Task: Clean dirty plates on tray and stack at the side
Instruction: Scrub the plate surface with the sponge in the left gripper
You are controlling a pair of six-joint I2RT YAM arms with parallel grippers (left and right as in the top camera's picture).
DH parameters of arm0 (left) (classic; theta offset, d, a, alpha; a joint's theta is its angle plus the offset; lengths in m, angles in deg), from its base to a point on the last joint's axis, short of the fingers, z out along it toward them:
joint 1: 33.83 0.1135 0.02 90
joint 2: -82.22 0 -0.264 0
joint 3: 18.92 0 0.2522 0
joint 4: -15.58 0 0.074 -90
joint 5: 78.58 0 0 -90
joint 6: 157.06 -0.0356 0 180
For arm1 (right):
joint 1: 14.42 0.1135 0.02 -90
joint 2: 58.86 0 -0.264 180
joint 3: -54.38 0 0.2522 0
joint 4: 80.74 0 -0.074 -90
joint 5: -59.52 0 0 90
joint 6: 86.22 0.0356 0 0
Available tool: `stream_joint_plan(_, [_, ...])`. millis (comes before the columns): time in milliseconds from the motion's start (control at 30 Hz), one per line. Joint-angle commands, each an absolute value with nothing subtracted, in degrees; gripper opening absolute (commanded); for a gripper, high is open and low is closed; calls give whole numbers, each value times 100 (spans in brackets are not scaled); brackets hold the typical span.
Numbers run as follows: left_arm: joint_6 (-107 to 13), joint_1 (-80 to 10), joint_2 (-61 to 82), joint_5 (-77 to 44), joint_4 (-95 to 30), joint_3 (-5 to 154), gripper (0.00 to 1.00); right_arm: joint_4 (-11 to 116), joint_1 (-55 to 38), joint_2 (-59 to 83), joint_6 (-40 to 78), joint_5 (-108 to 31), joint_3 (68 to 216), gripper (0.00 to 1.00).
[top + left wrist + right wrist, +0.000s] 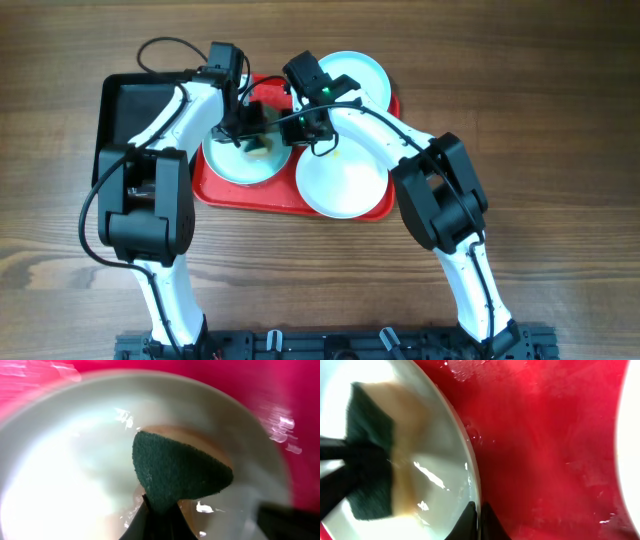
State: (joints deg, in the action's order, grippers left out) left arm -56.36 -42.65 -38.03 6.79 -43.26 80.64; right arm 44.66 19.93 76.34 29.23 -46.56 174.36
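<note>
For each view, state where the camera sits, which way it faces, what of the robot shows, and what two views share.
Overhead: above the table, facing down on the red tray; both arms show.
Left wrist: behind the left gripper, facing down at the sponge it pinches on a plate.
Right wrist: behind the shut right gripper, facing down at that plate's rim.
Both wrist views share sponge and plate.

A smooth, glossy sheen is being shown by the plates (345, 180), and bright highlights are being thrown back by the shiny red plastic of the tray (262, 205). A rough, matt green scouring face over soft tan foam is being presented by the sponge (175, 472). Matt, grained wood is being displayed by the table (560, 120).
</note>
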Motion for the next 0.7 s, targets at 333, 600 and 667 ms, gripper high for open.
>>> stream_joint_plan(333, [-5306, -4593, -3938, 2393, -5692, 8042, 4, 4389, 1967, 7771, 2882, -4686, 17377, 5])
stream_joint_plan(600, [-6532, -4611, -3938, 299, -5893, 8040, 4, 4391, 1967, 7771, 2882, -4688, 17377, 4])
stream_joint_plan(667, [-6672, -4611, -3938, -409, -5696, 8040, 4, 4389, 1967, 7771, 2882, -4688, 17377, 4])
